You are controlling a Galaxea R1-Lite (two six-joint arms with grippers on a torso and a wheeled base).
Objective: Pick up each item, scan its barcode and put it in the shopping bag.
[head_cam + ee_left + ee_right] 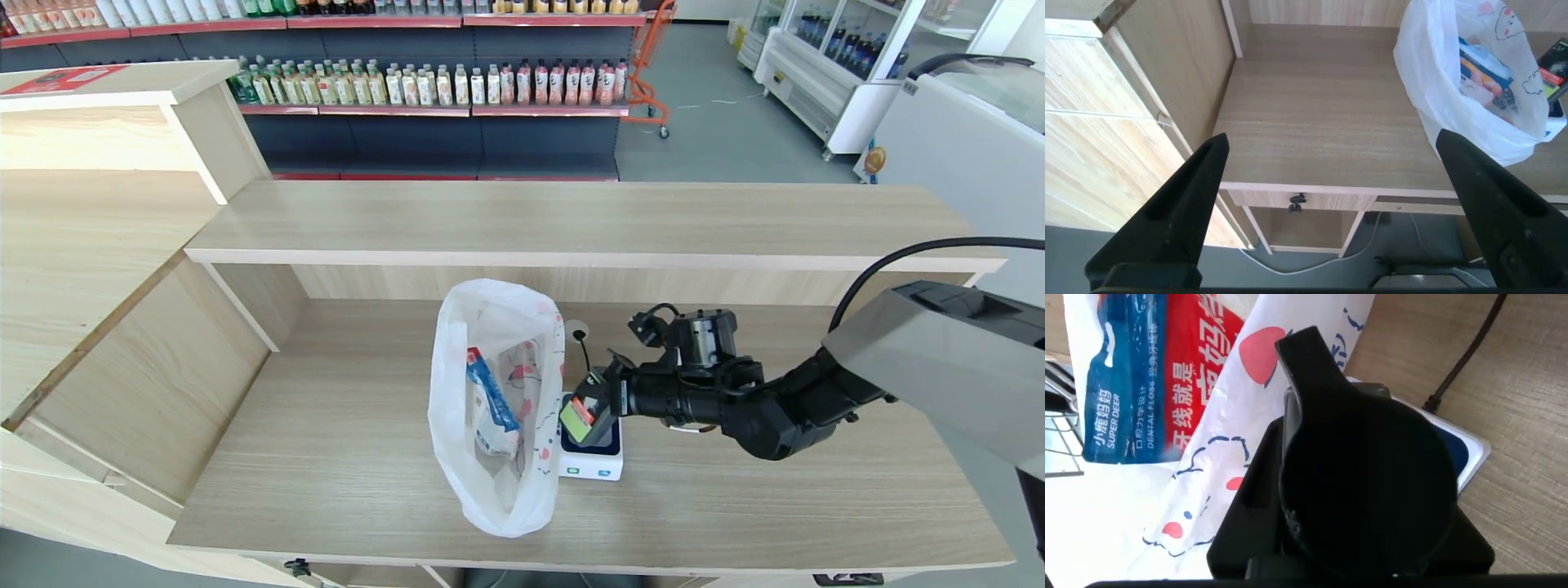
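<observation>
A white plastic shopping bag [498, 408] stands open in the middle of the wooden counter [326, 457], with a blue and white packet [490, 400] inside it. Just right of the bag lies a white scanner with a dark blue top [596, 461]. My right gripper [592, 408] is shut on a small dark item with a green and red label [578, 420], held just above the scanner and close to the bag's side. In the right wrist view the bag [1217, 465] and the scanner [1466, 449] lie right behind it. My left gripper [1331, 204] hangs open off the counter's front edge, left of the bag [1478, 114].
A raised ledge [571, 220] runs along the counter's back and a wooden side wall [155, 384] closes its left. A black cable [584, 351] leads from a round socket to the scanner. Bare counter lies left and right of the bag.
</observation>
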